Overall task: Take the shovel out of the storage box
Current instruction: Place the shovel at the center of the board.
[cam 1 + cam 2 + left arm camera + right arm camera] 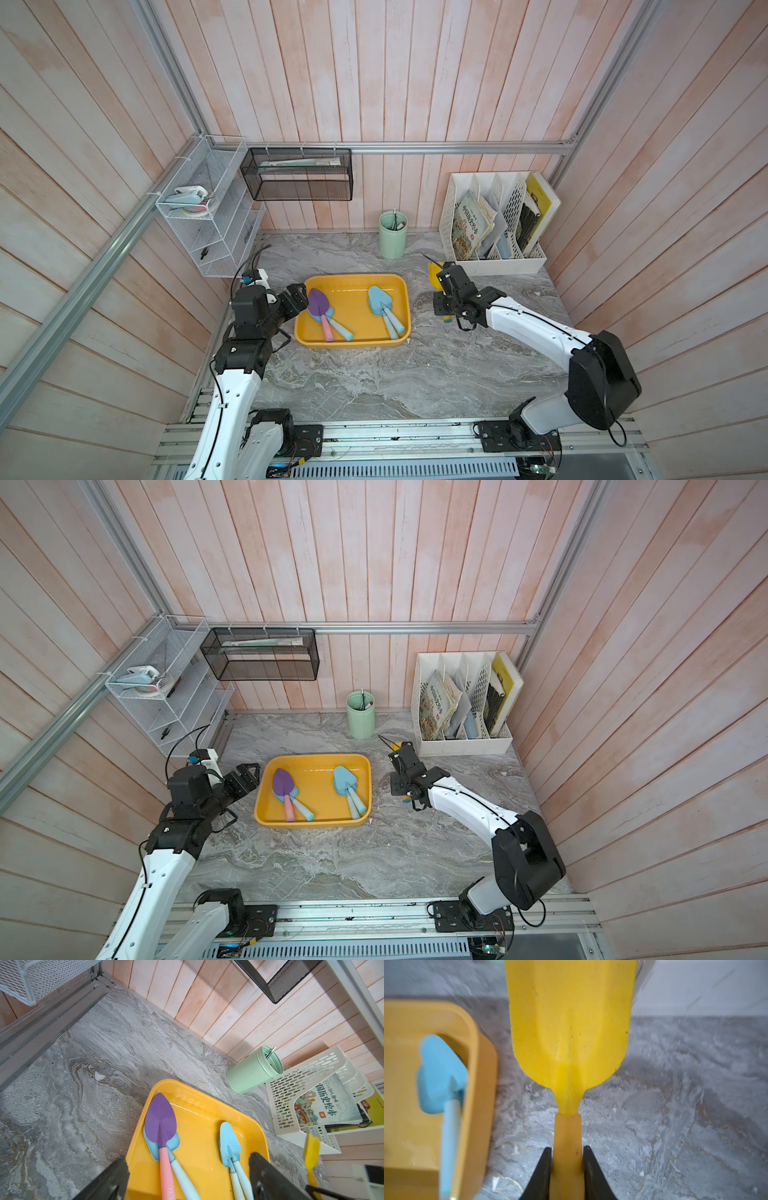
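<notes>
The yellow storage box (353, 309) (320, 789) sits mid-table. In it a purple shovel (319, 303) (160, 1120) with a pink handle lies over a light blue one, and two stacked light blue shovels (379, 300) (440, 1072) lie at its right side. My right gripper (444, 293) (566, 1148) is shut on the handle of a yellow shovel (434, 276) (569, 1032), held over the table just right of the box, blade pointing to the back. At the box's left rim my left gripper (297, 293) (187, 1178) hangs open and holds nothing.
A mint-green cup (392, 235) stands behind the box. A white file rack (494, 224) with books is at the back right, close behind the yellow shovel's blade. A white wire shelf (208, 208) and a black mesh basket (297, 174) hang on the walls.
</notes>
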`<state>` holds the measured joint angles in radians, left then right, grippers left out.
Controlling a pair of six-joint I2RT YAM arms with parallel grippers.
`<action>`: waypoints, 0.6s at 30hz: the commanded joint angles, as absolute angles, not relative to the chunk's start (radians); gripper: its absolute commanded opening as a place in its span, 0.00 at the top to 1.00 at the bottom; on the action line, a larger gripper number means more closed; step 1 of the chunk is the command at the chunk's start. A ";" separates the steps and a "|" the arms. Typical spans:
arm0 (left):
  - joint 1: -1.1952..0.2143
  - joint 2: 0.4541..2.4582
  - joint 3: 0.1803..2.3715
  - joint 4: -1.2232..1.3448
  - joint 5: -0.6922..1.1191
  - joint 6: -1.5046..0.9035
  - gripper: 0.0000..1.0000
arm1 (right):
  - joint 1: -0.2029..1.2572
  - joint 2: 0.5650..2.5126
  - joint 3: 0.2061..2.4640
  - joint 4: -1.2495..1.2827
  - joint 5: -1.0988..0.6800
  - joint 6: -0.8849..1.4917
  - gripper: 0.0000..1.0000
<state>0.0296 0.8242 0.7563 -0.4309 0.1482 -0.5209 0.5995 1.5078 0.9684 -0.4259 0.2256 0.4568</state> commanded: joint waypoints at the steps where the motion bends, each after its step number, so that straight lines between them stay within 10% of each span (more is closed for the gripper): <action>1: 0.026 0.834 0.744 -0.407 0.152 -0.522 0.07 | 0.599 1.542 0.926 -0.349 0.188 0.497 1.00; 16: 0.027 0.856 0.742 -0.424 0.150 -0.505 0.07 | 0.593 1.750 0.925 -0.250 0.173 0.506 1.00; 18: 0.026 0.860 0.744 -0.428 0.151 -0.497 0.07 | 0.594 1.755 0.930 -0.262 0.183 0.507 0.81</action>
<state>0.0299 0.8543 0.7551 -0.4297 0.1486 -0.5182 0.5991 1.7226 0.9207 -0.2443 0.1749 0.4965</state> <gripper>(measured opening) 0.932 0.240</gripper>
